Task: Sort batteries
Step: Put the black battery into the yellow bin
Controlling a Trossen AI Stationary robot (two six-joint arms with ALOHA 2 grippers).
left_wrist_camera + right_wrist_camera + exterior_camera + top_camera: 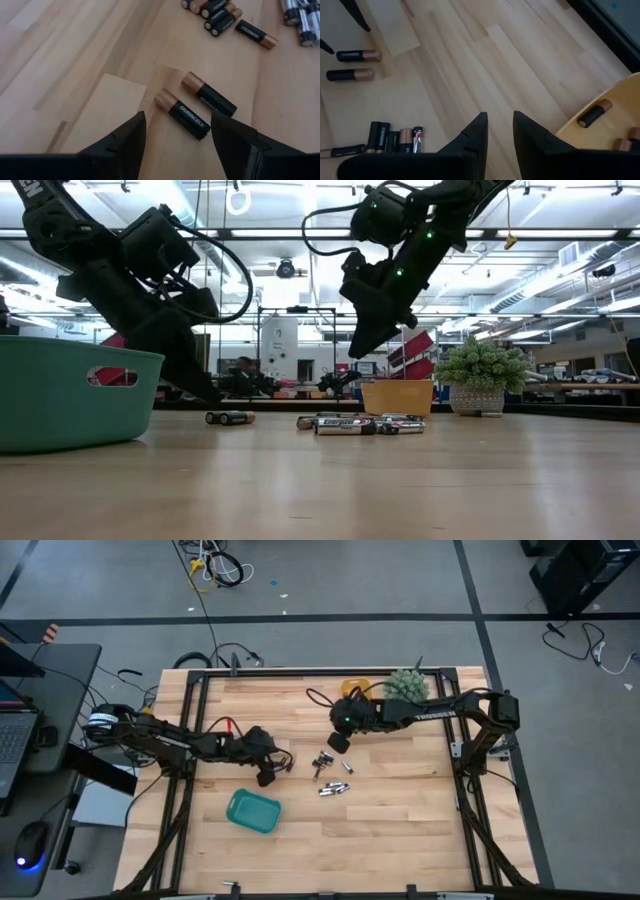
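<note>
left end effector [177, 132] over batteries [195, 107]

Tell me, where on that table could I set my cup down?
The wide bare wood right of the teal tray, below the batteries, is free. The middle is crowded: batteries, left gripper, right gripper.
</note>
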